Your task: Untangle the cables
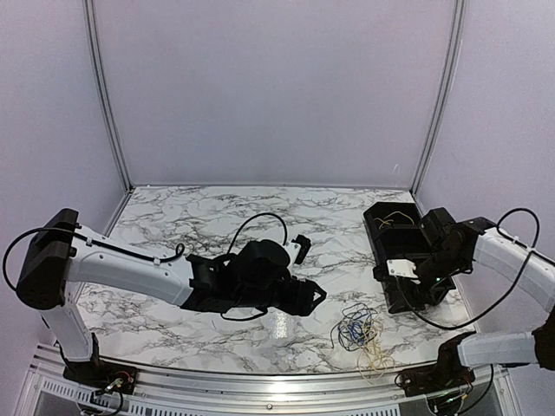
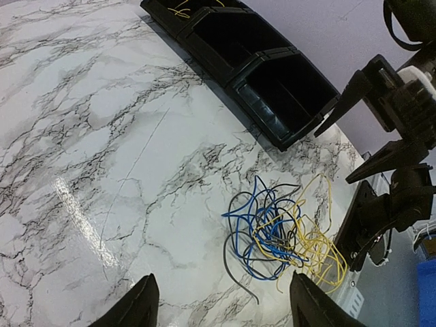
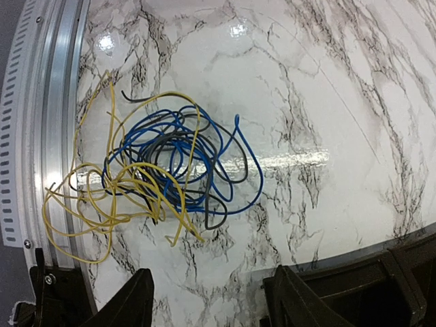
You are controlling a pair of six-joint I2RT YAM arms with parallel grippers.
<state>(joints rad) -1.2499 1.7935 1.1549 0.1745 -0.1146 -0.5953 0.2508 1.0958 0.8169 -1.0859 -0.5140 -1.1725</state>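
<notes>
Table (image 1: pixel 217 217): marble top, both arms reach in over it.

Bin (image 2: pixel 225 65): black, several compartments, on the right side of the table. A scrap of yellow wire shows in the far compartment.

Left gripper (image 2: pixel 221 306): jaws spread, nothing between them. It hangs over the marble just short of the tangle.

Right gripper (image 3: pixel 211 303): jaws likewise spread, holding nothing. It sits over the bin's near end and looks down on the tangle.

Cables (image 3: pixel 157 170): one knot of yellow, blue and dark wire. It lies flat on the table by the near edge, in front of the bin and between the two grippers. The yellow loops (image 3: pixel 88 204) spill toward the aluminium rail (image 3: pixel 41 102). One blue loop (image 3: pixel 260 178) bulges out on the opposite side.

Judgement: no wire is gripped yet, so the step in hand is choosing first grips.
- Take the outlying loops, not the dense middle: one gripper on the yellow near the rail, the other on the free blue bulge.
- Pinch a single strand each (thin wire, easy to scoop two).
- Draw the grippers apart slowly and low.
- Stop if the knot lifts whole rather than loosening.
</notes>
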